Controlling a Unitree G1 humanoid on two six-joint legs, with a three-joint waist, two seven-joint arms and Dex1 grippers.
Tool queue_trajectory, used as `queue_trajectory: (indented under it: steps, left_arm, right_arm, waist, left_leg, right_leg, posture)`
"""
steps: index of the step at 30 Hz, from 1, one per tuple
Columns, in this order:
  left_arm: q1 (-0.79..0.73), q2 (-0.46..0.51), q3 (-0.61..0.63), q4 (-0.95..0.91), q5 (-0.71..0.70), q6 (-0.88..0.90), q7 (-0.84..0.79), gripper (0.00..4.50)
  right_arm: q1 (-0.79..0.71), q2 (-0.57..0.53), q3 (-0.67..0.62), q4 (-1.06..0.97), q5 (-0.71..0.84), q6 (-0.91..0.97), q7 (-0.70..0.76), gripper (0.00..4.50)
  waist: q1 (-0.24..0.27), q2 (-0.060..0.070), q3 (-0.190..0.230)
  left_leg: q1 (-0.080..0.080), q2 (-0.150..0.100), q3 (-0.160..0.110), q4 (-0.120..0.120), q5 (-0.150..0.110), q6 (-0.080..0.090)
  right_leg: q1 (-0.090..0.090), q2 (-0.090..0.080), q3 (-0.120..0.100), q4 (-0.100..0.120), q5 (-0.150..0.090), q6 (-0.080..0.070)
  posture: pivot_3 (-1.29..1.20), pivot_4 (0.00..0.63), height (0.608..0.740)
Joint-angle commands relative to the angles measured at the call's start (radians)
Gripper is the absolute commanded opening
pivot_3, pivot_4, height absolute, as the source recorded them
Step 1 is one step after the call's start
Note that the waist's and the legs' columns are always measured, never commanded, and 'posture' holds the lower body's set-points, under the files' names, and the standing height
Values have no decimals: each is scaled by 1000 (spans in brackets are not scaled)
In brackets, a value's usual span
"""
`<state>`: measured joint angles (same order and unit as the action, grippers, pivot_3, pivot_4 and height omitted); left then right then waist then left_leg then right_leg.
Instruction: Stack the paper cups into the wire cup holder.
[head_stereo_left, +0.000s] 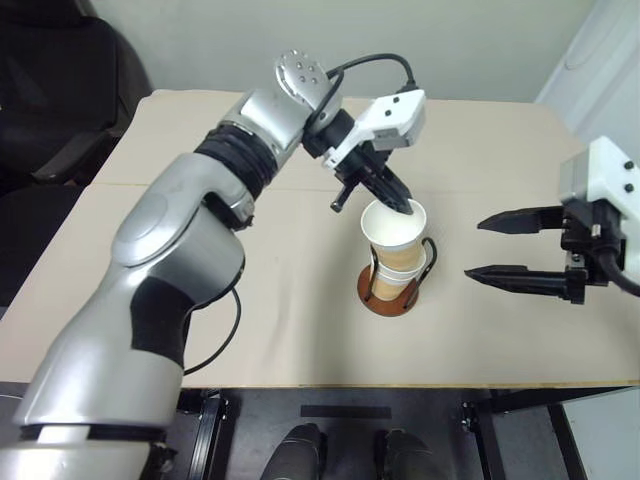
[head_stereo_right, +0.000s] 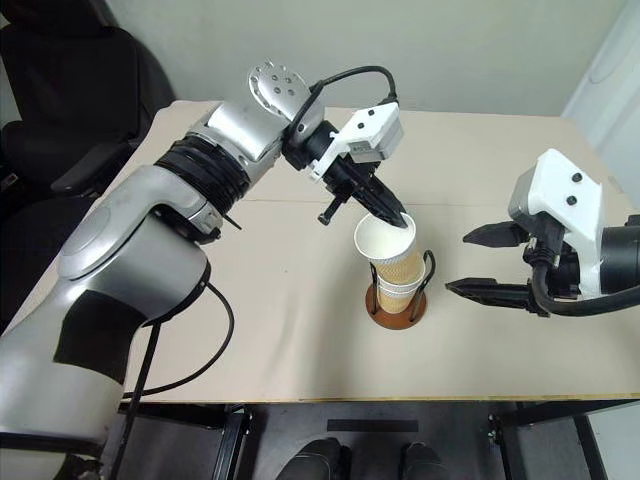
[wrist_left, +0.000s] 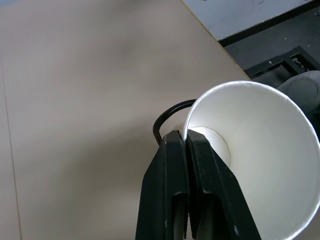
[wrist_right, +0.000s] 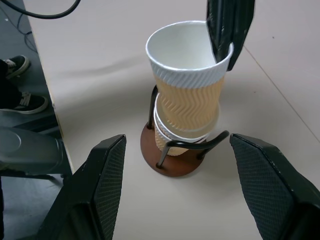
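Centre of the frame: the left gripper (head_stereo_left: 400, 203) is clamped on the rim of the top paper cup (head_stereo_left: 393, 238), one finger inside, one outside. That cup sits tilted, partly nested in the paper cups (wrist_right: 182, 134) already standing in the wire cup holder (head_stereo_left: 388, 296) on the beige table (head_stereo_left: 300, 320). At the right edge, the right gripper (head_stereo_left: 497, 246) hovers just beside the stack, fingers spread wide, holding nothing. No brand, label or writing can be read anywhere.
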<state>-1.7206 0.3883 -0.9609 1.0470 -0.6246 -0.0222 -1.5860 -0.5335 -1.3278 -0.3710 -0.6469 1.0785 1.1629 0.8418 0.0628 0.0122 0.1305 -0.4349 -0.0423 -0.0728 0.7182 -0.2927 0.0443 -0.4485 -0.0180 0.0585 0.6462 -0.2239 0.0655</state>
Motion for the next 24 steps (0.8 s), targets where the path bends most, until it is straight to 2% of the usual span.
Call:
queue_trajectory:
  steps: [1, 6, 7, 9, 18, 20, 24]
  left_arm:
    - [-13, -4, -5, -16, -3, -3, -28, 11]
    - [-10, -13, -5, 4, 17, -24, -28, 11]
    - [-10, -18, -1, 13, 27, -31, -28, 203]
    - [-9, -29, 16, 31, 45, -48, -28, 684]
    - [-9, -44, 64, 70, 103, -93, -28, 3863]
    - [-11, -53, 104, 90, 116, -93, -28, 3863]
    - [-28, -71, 308, 176, 153, -83, -2, 3863]
  right_arm:
    - [0, -18, -40, -9, 16, -7, -14, 3337]
    - [1, -19, -41, -10, 21, -6, -20, 3337]
    - [3, -20, -41, -10, 21, -6, -21, 3337]
    - [5, -19, -40, -10, 20, -8, -22, 3337]
    - [1, -18, -25, -2, 10, -20, -21, 3337]
    - [1, -17, -21, 0, 6, -25, -21, 3337]
    - [-10, -9, 22, 19, -41, -59, -30, 3337]
  waist:
    - [0, 0, 0]
    - [0, 0, 0]
    - [0, 0, 0]
    - [1, 0, 0]
    - [0, 0, 0]
    - [0, 0, 0]
    - [0, 0, 0]
  left_leg:
    - [0, 0, 0, 0, 0, 0]
    - [0, 0, 0, 0, 0, 0]
    - [0, 0, 0, 0, 0, 0]
    - [0, 0, 0, 0, 0, 0]
    - [0, 0, 0, 0, 0, 0]
    - [0, 0, 0, 0, 0, 0]
    - [0, 0, 0, 1, 0, 0]
  right_leg:
    - [0, 0, 0, 0, 0, 0]
    - [0, 0, 0, 0, 0, 0]
    - [0, 0, 0, 0, 0, 0]
    - [0, 0, 0, 0, 0, 0]
    - [0, 0, 0, 0, 0, 0]
    - [0, 0, 0, 0, 0, 0]
    - [0, 0, 0, 0, 0, 0]
  posture:
    - [0, 150, 740]
    - [0, 150, 740]
    - [0, 150, 740]
    - [0, 150, 740]
    - [0, 150, 740]
    - [0, 150, 740]
    - [0, 150, 740]
